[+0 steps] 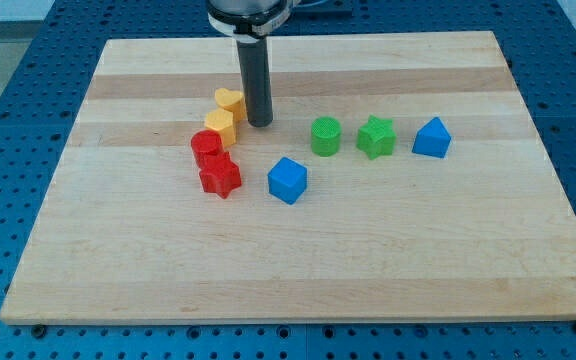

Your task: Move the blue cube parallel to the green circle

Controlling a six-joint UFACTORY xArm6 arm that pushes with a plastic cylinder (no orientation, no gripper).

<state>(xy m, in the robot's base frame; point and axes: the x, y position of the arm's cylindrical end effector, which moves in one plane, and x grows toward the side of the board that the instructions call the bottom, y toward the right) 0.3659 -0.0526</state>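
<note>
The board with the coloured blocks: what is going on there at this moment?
I am a rod-ended arm pushing blocks on a wooden board. My tip rests just right of the yellow heart and the yellow block, not yet at the blue cube. The cube sits below and left of the green circle, so the lining-up is not done.

We have one view only, set high at the near edge of the worktop (298,280), looking down and across it, taking in the whole board.
</note>
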